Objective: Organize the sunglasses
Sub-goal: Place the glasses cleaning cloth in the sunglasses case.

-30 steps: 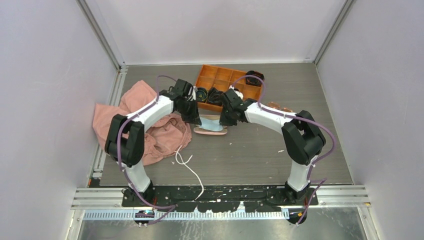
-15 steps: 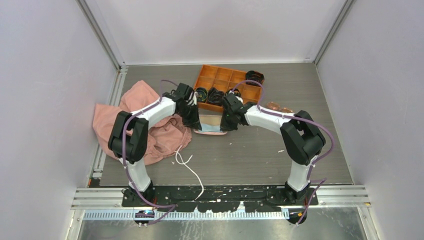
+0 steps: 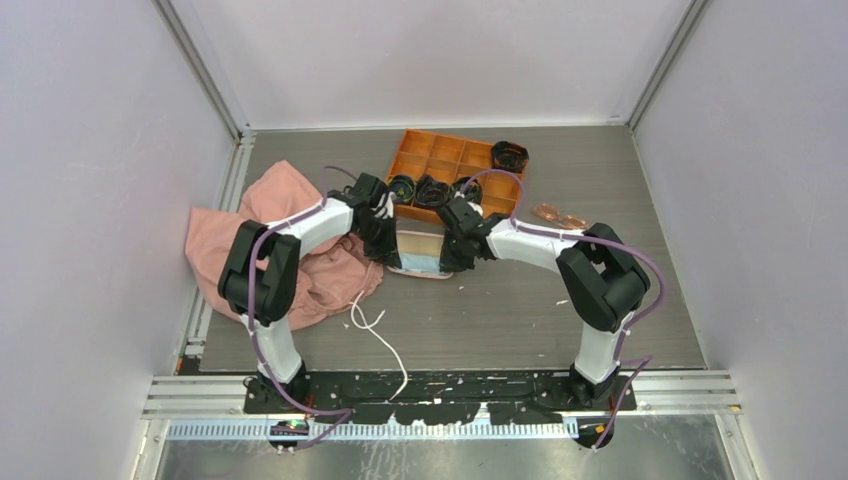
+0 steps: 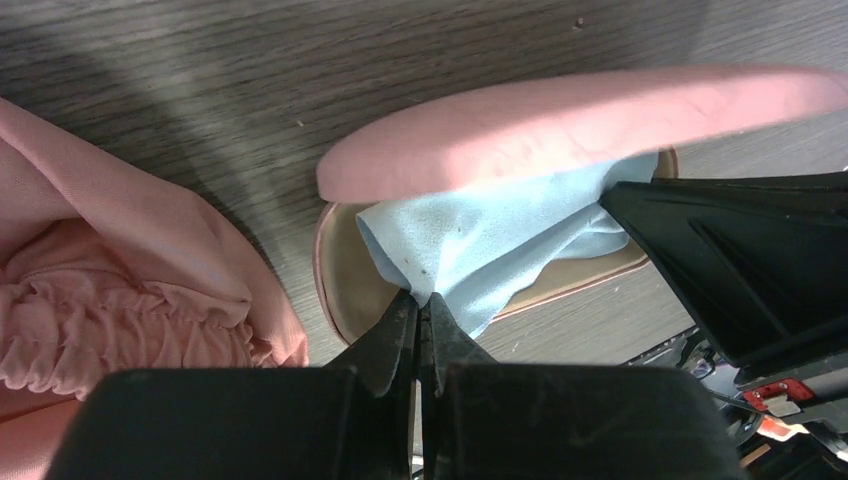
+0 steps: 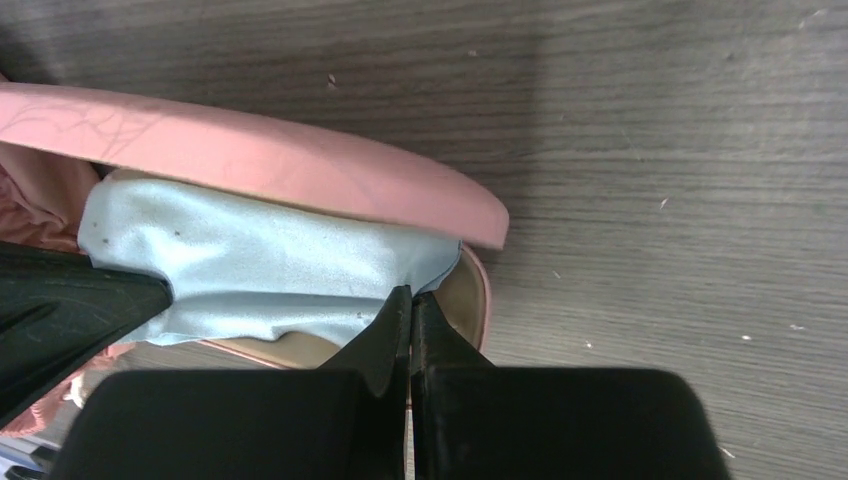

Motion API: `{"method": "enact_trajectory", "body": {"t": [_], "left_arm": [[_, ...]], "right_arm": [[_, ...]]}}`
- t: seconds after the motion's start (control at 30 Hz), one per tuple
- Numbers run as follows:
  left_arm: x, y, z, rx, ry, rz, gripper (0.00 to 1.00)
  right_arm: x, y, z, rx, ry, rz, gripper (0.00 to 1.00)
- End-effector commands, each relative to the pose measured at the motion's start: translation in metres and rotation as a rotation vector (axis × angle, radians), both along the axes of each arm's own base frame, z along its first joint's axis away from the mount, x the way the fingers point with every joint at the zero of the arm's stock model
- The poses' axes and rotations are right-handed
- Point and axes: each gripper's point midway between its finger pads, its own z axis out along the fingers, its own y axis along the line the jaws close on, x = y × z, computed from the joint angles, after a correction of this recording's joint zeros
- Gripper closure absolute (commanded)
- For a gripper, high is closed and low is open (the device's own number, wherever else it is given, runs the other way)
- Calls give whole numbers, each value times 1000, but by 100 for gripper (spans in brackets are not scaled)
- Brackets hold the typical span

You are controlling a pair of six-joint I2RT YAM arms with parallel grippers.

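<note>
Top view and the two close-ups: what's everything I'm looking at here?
case: one, pink, open, mid-table
cloth: one, light blue, inside the case
sunglasses: one pair, pinkish-orange, right of the case, apart from it
tray: one, orange, compartmented, far side
black items: about four, in the tray, too small to identify
garment: one, pink, left side
cord: one, white, near side
left gripper: black, shut on the cloth
right gripper: black, shut on the cloth

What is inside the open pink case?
A light blue cloth is in the pink case, pinched by the left tool and right tool. Anything beneath the cloth is covered. The sunglasses lie outside it.
</note>
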Motion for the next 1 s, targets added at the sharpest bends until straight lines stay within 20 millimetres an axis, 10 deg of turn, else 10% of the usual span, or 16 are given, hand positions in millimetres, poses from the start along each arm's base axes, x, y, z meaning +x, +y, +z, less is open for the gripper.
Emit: {"method": "enact_trajectory", "body": {"t": [0.0,0.6,0.97], "left_arm": [[0,6,-11,33,-5,-6,99],[13,25,-21,180,-30,25,99],[9,31,9,236,-99,32,66]], "right_arm": [[-1,-3,7,-30,-51,2,99],[-3,-13,-18,-89,-43,-12,100],[-6,-19,-22,-114,-44,-11,100]]}}
